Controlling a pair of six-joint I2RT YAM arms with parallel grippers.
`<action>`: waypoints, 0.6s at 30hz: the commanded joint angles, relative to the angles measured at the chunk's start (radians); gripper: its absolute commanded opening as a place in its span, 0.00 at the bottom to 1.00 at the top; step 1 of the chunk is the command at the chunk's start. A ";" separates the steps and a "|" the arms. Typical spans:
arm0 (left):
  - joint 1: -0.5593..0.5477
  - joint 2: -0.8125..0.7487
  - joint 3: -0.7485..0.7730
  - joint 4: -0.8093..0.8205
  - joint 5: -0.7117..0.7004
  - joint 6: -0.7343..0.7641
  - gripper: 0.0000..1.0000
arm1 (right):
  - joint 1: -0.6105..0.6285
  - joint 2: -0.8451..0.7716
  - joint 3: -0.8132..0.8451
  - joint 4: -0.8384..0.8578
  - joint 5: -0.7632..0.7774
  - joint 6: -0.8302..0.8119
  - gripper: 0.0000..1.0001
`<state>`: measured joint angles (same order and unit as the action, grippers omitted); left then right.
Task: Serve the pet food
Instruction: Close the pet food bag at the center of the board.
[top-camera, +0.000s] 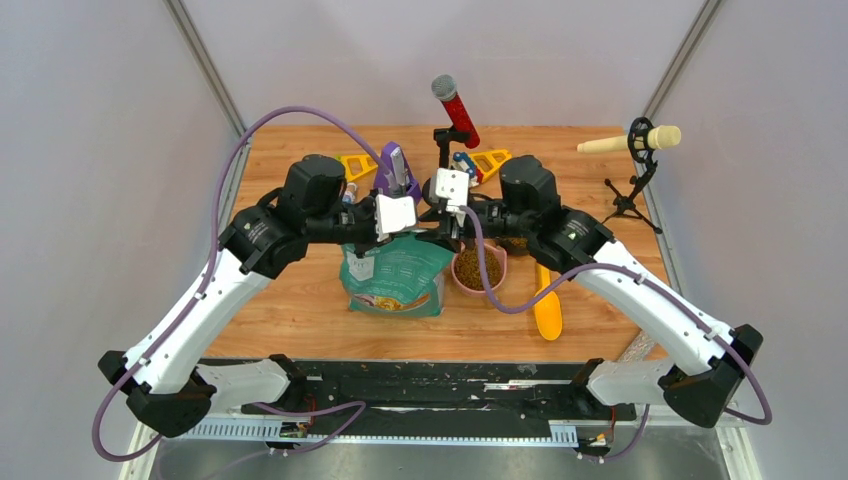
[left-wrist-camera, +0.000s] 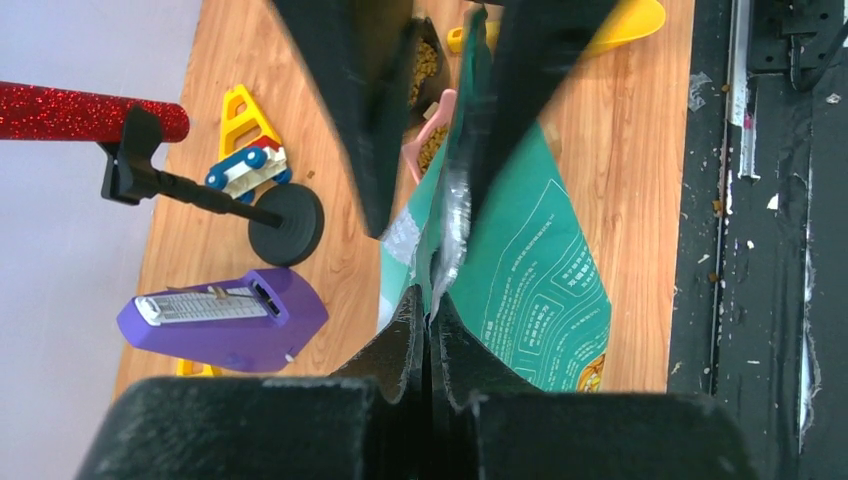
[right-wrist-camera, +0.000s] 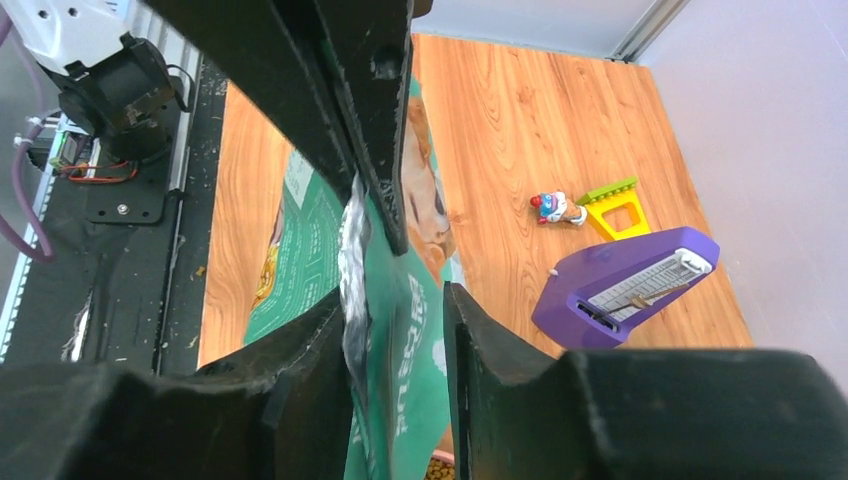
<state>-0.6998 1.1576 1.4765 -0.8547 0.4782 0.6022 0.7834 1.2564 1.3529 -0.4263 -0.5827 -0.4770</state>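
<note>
**Fingers (left-wrist-camera: 400, 350) of the left gripper (left-wrist-camera: 427, 318) clenched on the bag (left-wrist-camera: 530, 270); right gripper (right-wrist-camera: 395, 300) slack**

Left: pinched tight on the bag's silvery top edge. Right: on the same edge, just beside the left. Its jaws stand apart with the edge running between them, against one finger and not gripped. Pet food (top-camera: 468, 265) sits in the pink bowl (top-camera: 458, 282), right beside the bag. The yellow scoop (top-camera: 547, 310) lies on the table (top-camera: 290, 300) past the bowl.

Judgement: the bowl looks served, so the step is handling the bag's mouth. Only the left pinch holds it, so keep that firm and level. Have the right gripper close squarely across the edge, not on a corner. Pull straight along the edge, never toward the bowl, because a sideways tug could tip the bag or knock the food out.
</note>
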 joint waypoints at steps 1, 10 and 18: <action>0.004 -0.012 0.069 0.104 0.030 -0.027 0.00 | 0.026 0.034 0.084 -0.038 0.078 -0.028 0.20; 0.001 -0.023 0.053 0.117 0.009 -0.022 0.00 | 0.062 0.040 0.130 -0.099 0.135 -0.013 0.18; -0.001 -0.022 0.047 0.128 0.023 -0.026 0.00 | 0.065 0.034 0.130 -0.099 0.062 -0.003 0.41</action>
<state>-0.6983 1.1599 1.4799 -0.8501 0.4694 0.5884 0.8394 1.3014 1.4391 -0.5358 -0.4763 -0.4892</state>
